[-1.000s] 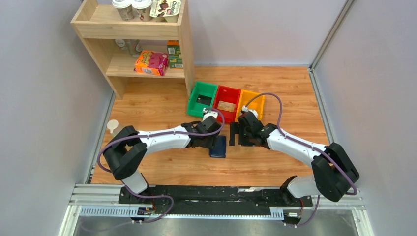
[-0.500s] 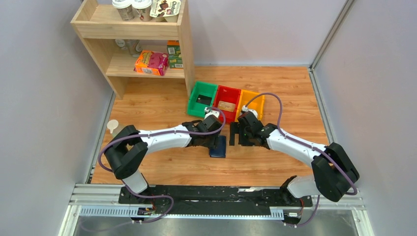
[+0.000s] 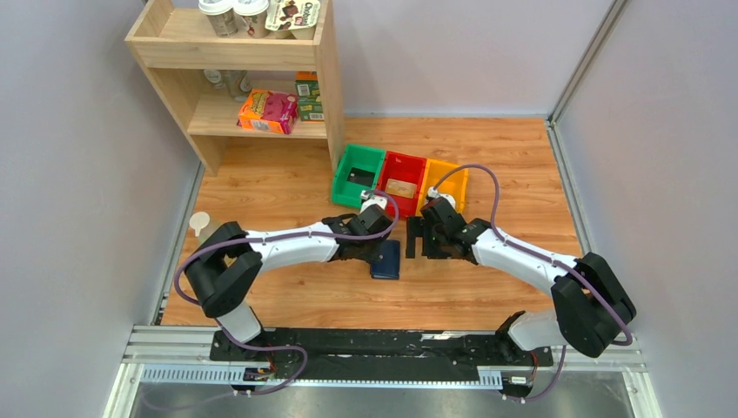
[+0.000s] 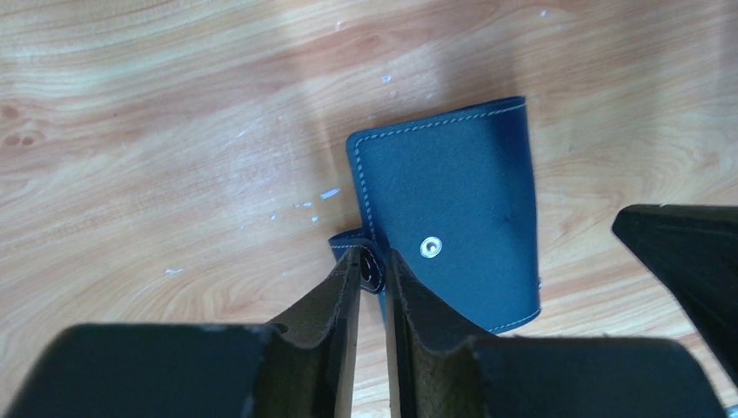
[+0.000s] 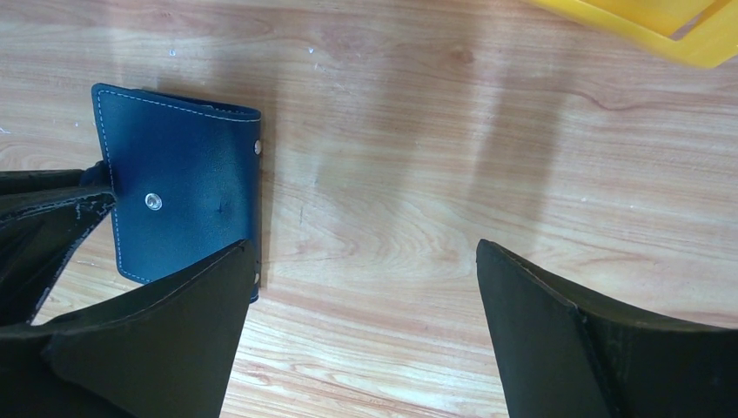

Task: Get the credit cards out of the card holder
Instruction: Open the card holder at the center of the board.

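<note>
The card holder [image 3: 386, 259], dark navy and folded shut, lies on the wooden table between both arms; it also shows in the wrist views [image 4: 452, 200] [image 5: 183, 200]. My left gripper [image 4: 372, 263] is pinched on its small snap tab [image 4: 369, 266] at the left edge. My right gripper [image 5: 365, 248] hovers open just right of the holder, over bare wood. One black credit card [image 3: 358, 177] lies in the green bin and a tan one [image 3: 401, 187] in the red bin. The holder's inside is hidden.
Green [image 3: 344, 174], red [image 3: 389, 165] and yellow [image 3: 451, 170] bins stand in a row behind the grippers. A wooden shelf [image 3: 326, 96] with boxes and cups stands at the back left. A small white cup [image 3: 199, 223] sits at the table's left edge.
The left jaws have closed from half open onto the holder's snap tab. Neither arm has visibly shifted, and the right gripper stays open.
</note>
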`<state>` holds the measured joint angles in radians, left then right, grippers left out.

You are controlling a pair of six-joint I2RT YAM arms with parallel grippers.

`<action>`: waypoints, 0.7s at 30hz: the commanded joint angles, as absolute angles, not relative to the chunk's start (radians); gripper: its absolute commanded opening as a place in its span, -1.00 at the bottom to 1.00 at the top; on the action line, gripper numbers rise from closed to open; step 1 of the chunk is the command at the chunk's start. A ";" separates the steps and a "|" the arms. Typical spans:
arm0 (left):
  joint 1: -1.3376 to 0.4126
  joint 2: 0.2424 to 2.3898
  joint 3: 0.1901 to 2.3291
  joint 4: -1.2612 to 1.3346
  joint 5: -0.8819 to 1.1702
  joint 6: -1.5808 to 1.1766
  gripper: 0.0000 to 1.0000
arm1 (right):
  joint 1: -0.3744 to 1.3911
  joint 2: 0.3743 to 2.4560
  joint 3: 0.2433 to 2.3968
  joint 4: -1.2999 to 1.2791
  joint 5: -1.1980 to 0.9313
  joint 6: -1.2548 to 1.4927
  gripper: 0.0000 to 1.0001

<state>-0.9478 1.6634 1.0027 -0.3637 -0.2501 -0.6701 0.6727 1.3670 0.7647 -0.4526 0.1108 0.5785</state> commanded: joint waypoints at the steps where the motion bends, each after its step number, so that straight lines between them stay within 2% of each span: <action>1: -0.950 1.583 0.939 -0.322 -0.279 -0.681 -0.57 | 0.673 1.336 0.779 -0.442 0.100 0.546 1.00; 5: -0.942 1.514 0.852 -0.261 -0.268 -0.709 -0.73 | 0.693 1.330 0.798 -0.452 0.106 0.515 1.00; 8: -0.925 1.468 0.778 -0.210 -0.252 -0.747 -0.98 | 0.733 1.339 0.825 -0.465 0.127 0.505 1.00; 9: -0.914 1.454 0.763 -0.198 -0.244 -0.764 -1.00 | 0.748 1.347 0.836 -0.468 0.136 0.502 1.00; 21: -0.868 1.333 0.480 0.125 -0.147 -0.969 -1.00 | 1.020 1.554 1.045 -0.568 0.339 0.512 1.00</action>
